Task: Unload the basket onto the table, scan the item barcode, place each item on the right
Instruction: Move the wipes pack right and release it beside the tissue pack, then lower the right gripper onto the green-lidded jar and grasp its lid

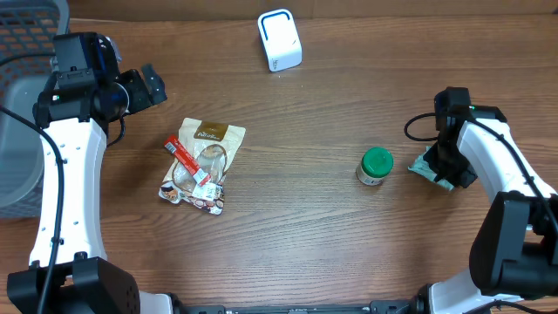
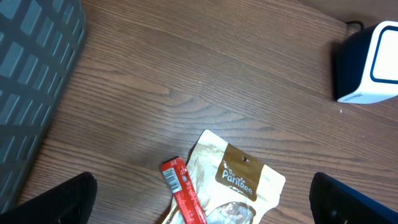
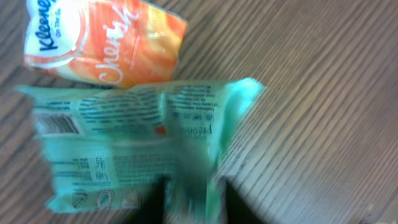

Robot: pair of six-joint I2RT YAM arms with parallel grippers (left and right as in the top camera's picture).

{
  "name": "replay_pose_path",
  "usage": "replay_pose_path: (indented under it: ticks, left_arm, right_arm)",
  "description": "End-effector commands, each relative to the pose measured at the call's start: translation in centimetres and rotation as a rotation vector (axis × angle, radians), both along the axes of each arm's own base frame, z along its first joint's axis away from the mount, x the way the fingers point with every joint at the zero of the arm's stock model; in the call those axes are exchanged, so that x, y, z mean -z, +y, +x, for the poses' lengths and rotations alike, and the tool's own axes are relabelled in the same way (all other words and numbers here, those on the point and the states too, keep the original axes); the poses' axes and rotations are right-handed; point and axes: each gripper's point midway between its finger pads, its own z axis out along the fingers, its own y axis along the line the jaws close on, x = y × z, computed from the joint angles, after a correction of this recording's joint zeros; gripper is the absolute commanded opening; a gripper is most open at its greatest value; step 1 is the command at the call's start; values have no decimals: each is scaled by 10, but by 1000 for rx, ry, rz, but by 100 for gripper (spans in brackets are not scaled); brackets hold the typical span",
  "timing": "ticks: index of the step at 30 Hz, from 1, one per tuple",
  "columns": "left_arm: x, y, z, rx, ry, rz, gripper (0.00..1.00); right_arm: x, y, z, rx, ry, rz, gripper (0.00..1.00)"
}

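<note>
A white barcode scanner [image 1: 279, 40] stands at the back of the table; the left wrist view shows the scanner [image 2: 370, 62] at top right. My right gripper [image 1: 446, 174] is low over a teal packet [image 1: 425, 166] at the right side. Seen from the right wrist, the packet [image 3: 124, 143] shows its printed back and a barcode at its left. The gripper [image 3: 193, 199] has its blurred fingers parted around the packet's edge. My left gripper [image 1: 150, 87] hangs open above the table, beyond a tan snack pouch [image 1: 209, 148] and a red stick pack [image 1: 187, 160].
A green-lidded jar [image 1: 376, 166] stands just left of the teal packet. An orange Kleenex pack [image 3: 106, 43] lies touching the packet's far side. A grey basket [image 1: 22, 87] fills the far left edge. The pouch [image 2: 239, 180] and red stick [image 2: 183, 193] lie below the left wrist.
</note>
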Motion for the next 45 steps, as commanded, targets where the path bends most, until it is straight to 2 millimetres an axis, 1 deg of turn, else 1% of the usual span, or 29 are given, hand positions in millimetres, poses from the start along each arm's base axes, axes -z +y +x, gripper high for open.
replay_pose_path:
  ticks: [1,2,3,6,7,8,9,11,12,14,16,17,19,20,26,33,37,42,43,45]
  left_arm:
    - [-13,-4,3,3,-32,-8,100]
    - [-13,-5,3,3,-33,-8,100]
    - [-13,-4,3,3,-32,-8,100]
    - [-13,-4,3,3,-33,-8,99]
    - [-13,-4,3,3,-33,-8,100]
    - [-13,-4,3,3,-33,-8,100]
    - [-13,-4,3,3,-32,-8,100]
    - [-13,-5,3,3,-33,-8,100]
    - [-13,-4,3,3,-32,-8,100]
    - [-13,-4,3,3,-32,-8,100]
    - [-13,-4,3,3,-33,-8,100]
    - [-13,-4,3,3,-32,-8,100]
    - [-13,-4,3,3,-33,-8,100]
    - [-13,-4,3,3,-33,-8,100]
    - [-13,-4,3,3,-32,-8,100]
    - [-13,-4,3,3,-33,-8,100]
    - [-13,-4,3,3,-32,-8,100]
    - [-13,-4,3,3,-32,-8,100]
    - [-13,-4,3,3,-33,-8,100]
    - [-13,-4,3,3,-33,-8,100]
  right_arm:
    - [-12,-12,-2,20,-23,-34,82]
    - [-14,-13,-2,25,-24,-33,87]
    - [-18,-14,-1,30,-28,-29,88]
    - [-43,-14,11,12,-65,-21,88]
    - [-52,-10,18,-22,-85,10,88]
    - [-60,-1,26,-70,-107,59,86]
    - [-69,12,36,-128,-138,126,86]
    - [-83,36,49,-244,-179,244,86]
    - [-93,61,57,-358,-205,350,86]
    - [-96,88,60,-468,-217,441,87]
    - [-94,108,60,-545,-212,491,88]
    - [-92,114,60,-562,-207,495,90]
    - [-87,127,62,-599,-198,499,97]
    - [-85,132,63,-611,-193,501,98]
    - [-68,158,61,-674,-127,512,100]
    - [-45,162,50,-683,-17,496,100]
    - [-33,162,46,-680,-2,499,100]
    - [-12,161,42,-680,-2,499,99]
    - [-9,161,42,-681,-4,497,98]
    - [-3,158,41,-681,0,478,91]
